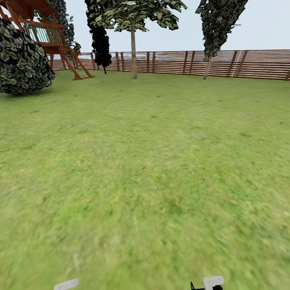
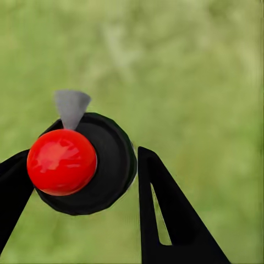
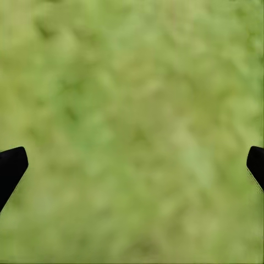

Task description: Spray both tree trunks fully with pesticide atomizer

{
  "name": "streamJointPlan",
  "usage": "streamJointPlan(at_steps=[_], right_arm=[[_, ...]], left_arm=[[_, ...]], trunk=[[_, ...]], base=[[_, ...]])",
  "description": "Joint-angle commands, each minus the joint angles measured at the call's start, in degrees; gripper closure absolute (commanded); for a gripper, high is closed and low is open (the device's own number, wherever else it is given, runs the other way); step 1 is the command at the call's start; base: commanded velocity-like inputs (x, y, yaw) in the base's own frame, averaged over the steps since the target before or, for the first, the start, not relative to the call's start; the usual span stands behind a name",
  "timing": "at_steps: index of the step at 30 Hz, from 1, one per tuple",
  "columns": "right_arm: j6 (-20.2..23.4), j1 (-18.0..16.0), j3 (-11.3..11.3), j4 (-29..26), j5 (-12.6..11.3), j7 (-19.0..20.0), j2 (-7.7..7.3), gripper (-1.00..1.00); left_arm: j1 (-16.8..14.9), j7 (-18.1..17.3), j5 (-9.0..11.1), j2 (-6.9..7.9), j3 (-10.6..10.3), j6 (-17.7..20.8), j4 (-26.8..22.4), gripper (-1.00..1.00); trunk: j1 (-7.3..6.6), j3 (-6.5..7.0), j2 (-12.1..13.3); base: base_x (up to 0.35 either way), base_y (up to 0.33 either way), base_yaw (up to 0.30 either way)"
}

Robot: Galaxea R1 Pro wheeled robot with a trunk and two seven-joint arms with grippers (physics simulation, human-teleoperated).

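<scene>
Grass (image 1: 153, 169) stretches ahead to a slatted fence (image 1: 225, 63), and two bare-trunked trees are seen standing near that fence, well apart from the robot. A playhouse (image 1: 48, 36) and a bush (image 1: 22, 60) are seen at the far left corner of the lawn.

In the left wrist view the atomizer (image 2: 82, 162) is seen from above: a round black body with a red ball top (image 2: 61, 162) and a grey nozzle (image 2: 71, 107). It is judged to be rigid, smooth plastic, probably light, and possibly slippery on the rounded top; a grip around the black body below the ball is judged best, with the nozzle left free.

The left gripper (image 2: 80, 181) is set at a middling width, with the atomizer between its fingers (image 2: 165, 214); one finger is seen against the body, while a gap is seen at the other, so whether it is gripped or merely straddled cannot be told. The right gripper (image 3: 132, 165) is spread wide and empty, over bare grass.
</scene>
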Motion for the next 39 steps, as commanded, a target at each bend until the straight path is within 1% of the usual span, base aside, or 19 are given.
streamJointPlan(at_steps=[1, 26, 31, 39], right_arm=[[-0.09, -0.01, 0.5, -0.01, -0.37, -0.19, 0.0, -1.0], [-0.09, -0.01, 0.5, -0.01, -0.39, -0.19, 0.0, -1.0], [-0.09, -0.01, 0.5, -0.01, -0.35, -0.19, 0.0, -1.0], [-0.09, -0.01, 0.5, -0.01, -0.37, -0.19, 0.0, -1.0]], left_arm=[[-0.05, 0.19, -0.59, 0.01, 0.33, -0.23, 0.08, 1.0], [-0.05, 0.21, -0.59, 0.05, 0.35, -0.22, 0.09, 1.0], [-0.05, 0.19, -0.64, 0.42, 0.24, -0.28, -0.05, 1.0], [-0.05, 0.2, -0.65, 0.32, 0.21, -0.27, 0.0, 1.0]], trunk=[[0.01, -0.04, -0.02], [0.01, -0.04, -0.02], [0.01, -0.04, -0.02], [0.01, -0.04, -0.02]], base=[[0.202, 0.0, 0.0], [0.205, 0.0, 0.0], [0.23, 0.0, 0.0], [0.23, 0.0, 0.0]])
